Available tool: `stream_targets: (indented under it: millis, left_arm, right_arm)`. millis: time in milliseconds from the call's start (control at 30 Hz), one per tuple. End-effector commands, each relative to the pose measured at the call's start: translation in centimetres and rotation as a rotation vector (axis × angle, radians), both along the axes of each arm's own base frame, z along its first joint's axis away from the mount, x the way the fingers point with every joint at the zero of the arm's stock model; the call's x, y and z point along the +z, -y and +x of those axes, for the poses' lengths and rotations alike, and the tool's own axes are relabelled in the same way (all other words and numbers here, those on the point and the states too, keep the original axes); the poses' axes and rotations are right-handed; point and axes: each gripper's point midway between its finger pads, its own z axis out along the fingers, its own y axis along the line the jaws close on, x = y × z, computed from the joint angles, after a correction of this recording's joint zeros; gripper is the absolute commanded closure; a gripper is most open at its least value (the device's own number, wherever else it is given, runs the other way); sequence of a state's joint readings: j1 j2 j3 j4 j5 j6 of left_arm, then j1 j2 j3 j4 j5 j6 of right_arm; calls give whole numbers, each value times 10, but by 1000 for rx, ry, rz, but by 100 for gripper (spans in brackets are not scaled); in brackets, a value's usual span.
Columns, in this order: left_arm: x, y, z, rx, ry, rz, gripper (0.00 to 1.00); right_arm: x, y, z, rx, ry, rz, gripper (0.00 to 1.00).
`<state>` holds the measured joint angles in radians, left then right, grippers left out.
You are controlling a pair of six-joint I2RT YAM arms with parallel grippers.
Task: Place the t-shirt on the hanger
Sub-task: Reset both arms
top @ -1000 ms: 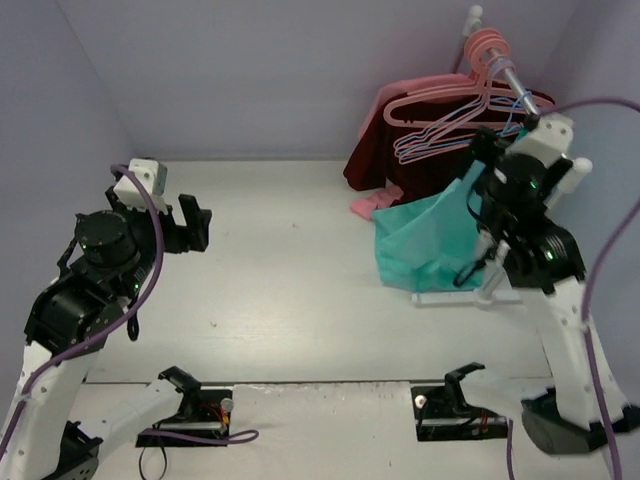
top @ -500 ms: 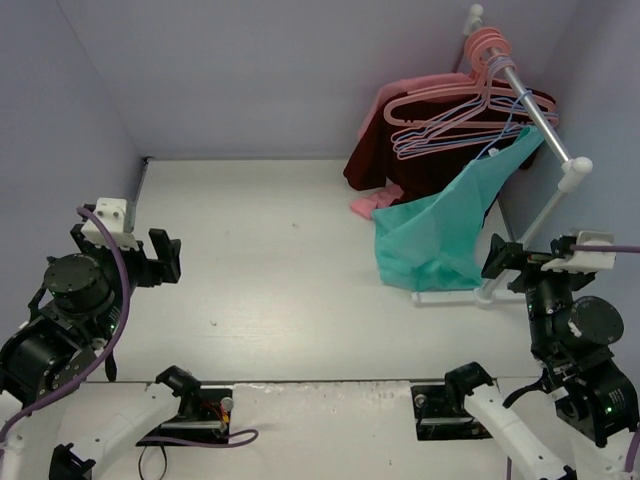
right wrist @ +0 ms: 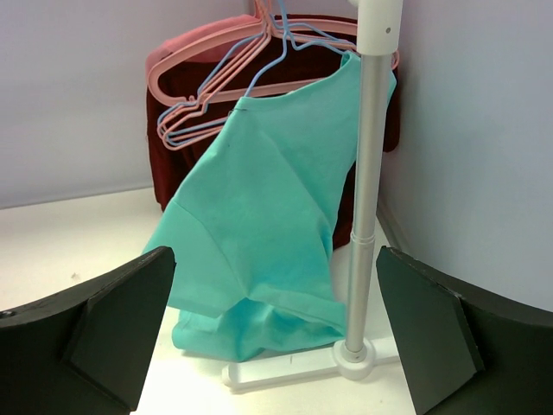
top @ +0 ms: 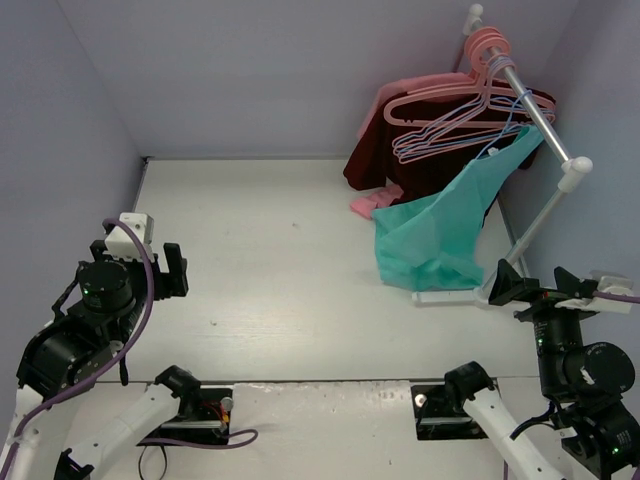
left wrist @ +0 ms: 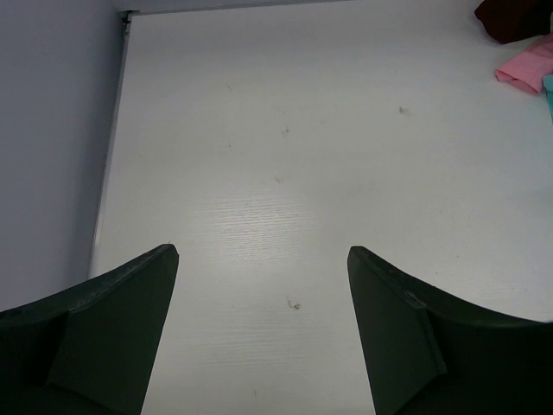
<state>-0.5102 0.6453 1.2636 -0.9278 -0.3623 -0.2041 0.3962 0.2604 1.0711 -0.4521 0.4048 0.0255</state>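
Observation:
The teal t-shirt (top: 440, 235) hangs by its upper part from the thin light-blue hanger (top: 497, 143) on the rack rail. Its lower part lies crumpled on the table by the rack base. In the right wrist view the t-shirt (right wrist: 259, 216) and the hanger (right wrist: 259, 65) are straight ahead, well beyond the fingers. My right gripper (top: 535, 283) is open and empty, near the front right, apart from the shirt; it also shows in its own wrist view (right wrist: 275, 255). My left gripper (top: 172, 270) is open and empty over bare table at the far left, as its wrist view (left wrist: 261, 252) shows.
A white rack with a slanted metal rail (top: 535, 105) and a flat base (top: 450, 296) stands at the back right. It carries several pink hangers (top: 450, 100) and a dark maroon garment (top: 400, 160). A small pink cloth (top: 372, 203) lies below them. Walls enclose the left, back and right.
My right arm has drawn back from the t-shirt at the rack to the near right edge. My left arm has dropped back toward the near left. The t-shirt stays hanging.

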Motion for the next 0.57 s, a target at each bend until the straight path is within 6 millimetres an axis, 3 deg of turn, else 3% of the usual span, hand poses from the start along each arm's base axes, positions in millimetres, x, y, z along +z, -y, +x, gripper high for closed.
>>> stream_targets:
  millis: [0, 300, 533]
  left_arm:
    - [9, -3, 7, 53, 37, -37, 25]
    - [6, 1, 12, 64, 17, -50, 25]
    - [6, 4, 15, 60, 9, -52, 25]
  right_arm:
    - [3, -3, 9, -6, 3, 4, 0]
    - [3, -1, 12, -21, -16, -18, 0]
    - [-7, -11, 28, 1, -81, -68, 0]
